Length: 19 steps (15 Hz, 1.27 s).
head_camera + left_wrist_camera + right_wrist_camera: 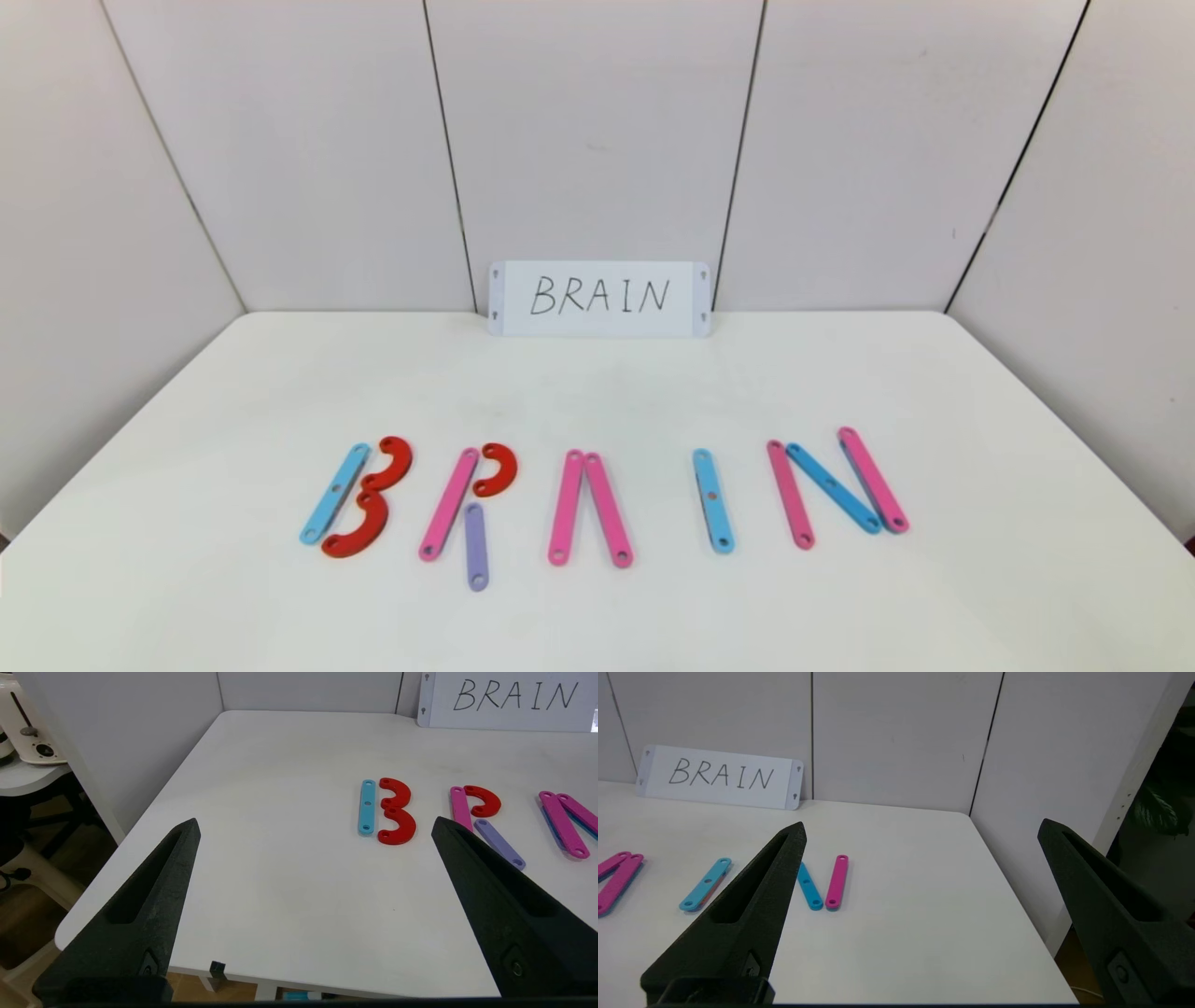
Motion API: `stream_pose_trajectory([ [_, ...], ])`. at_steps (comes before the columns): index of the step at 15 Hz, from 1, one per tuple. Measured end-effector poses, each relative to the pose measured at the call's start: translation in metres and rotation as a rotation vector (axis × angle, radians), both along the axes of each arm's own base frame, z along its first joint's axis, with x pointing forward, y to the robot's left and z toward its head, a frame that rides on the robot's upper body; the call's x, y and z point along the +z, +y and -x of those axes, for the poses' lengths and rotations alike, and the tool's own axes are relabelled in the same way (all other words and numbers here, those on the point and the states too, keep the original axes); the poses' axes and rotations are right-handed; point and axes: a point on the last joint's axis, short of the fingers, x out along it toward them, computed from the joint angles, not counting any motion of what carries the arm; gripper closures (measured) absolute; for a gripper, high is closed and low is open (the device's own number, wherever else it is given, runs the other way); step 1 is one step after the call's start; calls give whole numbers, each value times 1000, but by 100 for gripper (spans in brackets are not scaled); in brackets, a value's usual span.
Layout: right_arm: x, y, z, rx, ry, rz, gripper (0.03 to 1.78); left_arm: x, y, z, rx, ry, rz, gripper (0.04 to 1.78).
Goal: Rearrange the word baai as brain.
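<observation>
Across the near half of the white table (597, 392), the coloured strips already read B, R, A, I, N, matching the handwritten BRAIN card (598, 298) propped against the back wall. You have both arms drawn back off the table's near edge, out of the head view. The left gripper (315, 826) hovers with fingers spread wide and empty; the right gripper (922, 828) likewise, spread and holding nothing.

Findings, by judgement:
- The B (359, 497), 1 light-blue strip with 2 red curves, sits tidy.
- The R (471, 509) is loose: its purple leg (476, 546) hangs straight down, apart from the red curve (496, 469). If you correct anything, angle this leg outward and slide it flat.
- The A (589, 507) has 2 pink strips and no crossbar.
- The I (713, 500) and N (837, 487) stand acceptable.

Otherwise, keep clear; the word appears complete.
</observation>
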Motion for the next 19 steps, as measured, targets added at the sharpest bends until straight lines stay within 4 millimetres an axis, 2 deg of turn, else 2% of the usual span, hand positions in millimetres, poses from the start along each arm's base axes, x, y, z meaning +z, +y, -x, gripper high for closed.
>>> stream_pose_trajectory([
  [2,-13,0,-7,-5,3,10,7,-23,0,-13,0,-22,-48,8],
  [5,-31,0,-13,2,94,4,7,-35,-2,-21,-82,-79,-99,8],
  [8,-44,1,-15,37,212,-18,7,-50,-3,-24,-151,30,-89,8],
  [10,-50,1,-15,50,266,-65,7,-51,-3,-24,-151,40,-78,8],
  [19,-49,1,-15,50,257,-80,7,-51,-3,-24,-148,29,-1,8],
])
